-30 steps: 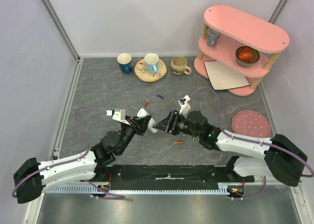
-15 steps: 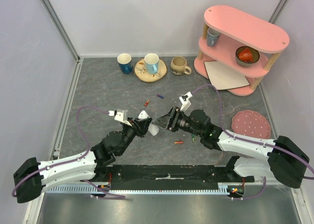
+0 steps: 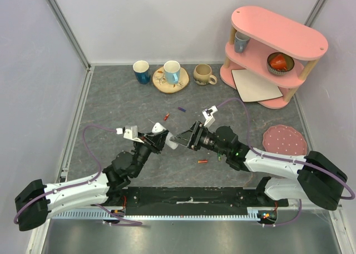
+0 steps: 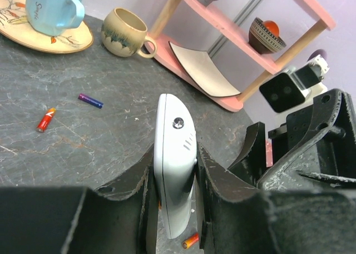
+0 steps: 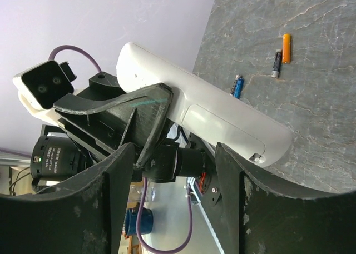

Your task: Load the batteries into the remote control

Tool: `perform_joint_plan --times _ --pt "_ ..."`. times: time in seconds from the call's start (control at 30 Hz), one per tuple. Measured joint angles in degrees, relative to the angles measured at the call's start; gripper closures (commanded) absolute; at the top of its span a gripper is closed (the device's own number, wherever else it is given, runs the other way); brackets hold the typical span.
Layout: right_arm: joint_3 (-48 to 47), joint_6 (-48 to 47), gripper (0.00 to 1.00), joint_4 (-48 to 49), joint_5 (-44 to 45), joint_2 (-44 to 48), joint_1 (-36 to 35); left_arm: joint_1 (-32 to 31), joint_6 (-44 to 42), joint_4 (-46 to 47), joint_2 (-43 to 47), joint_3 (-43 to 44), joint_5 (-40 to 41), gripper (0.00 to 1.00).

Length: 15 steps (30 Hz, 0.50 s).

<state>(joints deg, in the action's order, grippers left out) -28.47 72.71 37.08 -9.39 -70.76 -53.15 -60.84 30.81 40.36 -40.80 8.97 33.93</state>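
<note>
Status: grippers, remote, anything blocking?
Left gripper shut on remote, raised. Right gripper open at its free end. Batteries loose on table. Nothing blocking.

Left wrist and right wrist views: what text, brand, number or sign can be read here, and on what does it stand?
"S…": cursive word on the pale blue mug, cut off at the frame edge, rest unreadable.
Small white print on the black cylinder behind the remote control: too small to read.
Nothing else legible.

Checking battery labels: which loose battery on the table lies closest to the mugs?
The purple battery, on the table in front of the beige mug. The red-orange battery beside it lies farther from the mugs, nearer the arms.
</note>
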Motion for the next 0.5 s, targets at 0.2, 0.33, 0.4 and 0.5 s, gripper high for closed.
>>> perform_joint_plan --times 0.2,0.33,0.4,0.5 --pt "0.0 0.57 0.32 1.03 -0.24 -0.31 -0.26 0.0 -0.02 2.47 -0.07 -0.02 0.72 0.98" --pt "0.0 0.81 0.32 1.31 -0.26 -0.31 -0.26 0.0 -0.07 3.13 -0.07 -0.02 1.07 0.98" --pt "0.0 0.81 0.32 1.33 -0.26 -0.31 -0.26 0.0 -0.07 3.1 -0.07 -0.02 1.29 0.98" --pt "0.0 0.79 0.32 1.29 -0.26 -0.31 -0.26 0.0 -0.13 3.1 -0.07 -0.02 1.92 0.98"
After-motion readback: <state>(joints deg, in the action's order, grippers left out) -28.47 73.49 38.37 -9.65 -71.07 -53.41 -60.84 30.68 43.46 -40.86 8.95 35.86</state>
